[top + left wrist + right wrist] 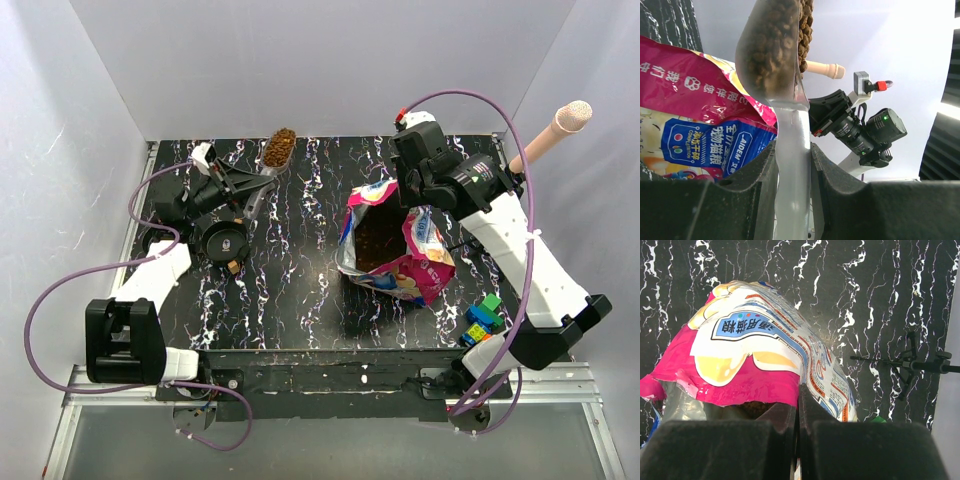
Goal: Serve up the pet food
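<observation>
Pet food (279, 147): brown pellets heaped in the clear scoop (268, 172), raised above the rear left of the worktop (300, 290); more shows dark inside the open bag (425, 262).
Left pincer (792, 165): narrow, clamped on the scoop's handle, one finger pressing each side.
Right pincer (798, 415): closed tight, pinching the bag's top edge.
Bag: glossy magenta and blue, slumped right of centre, its mouth gaping upward.
Bowl (222, 240): black and round, on the worktop beside the left arm, nearer than the scoop's head; small tan-orange pieces lie just beside it.
Toy blocks (482, 318): green, blue and yellow, near the right arm's base, apart from the bag.
</observation>
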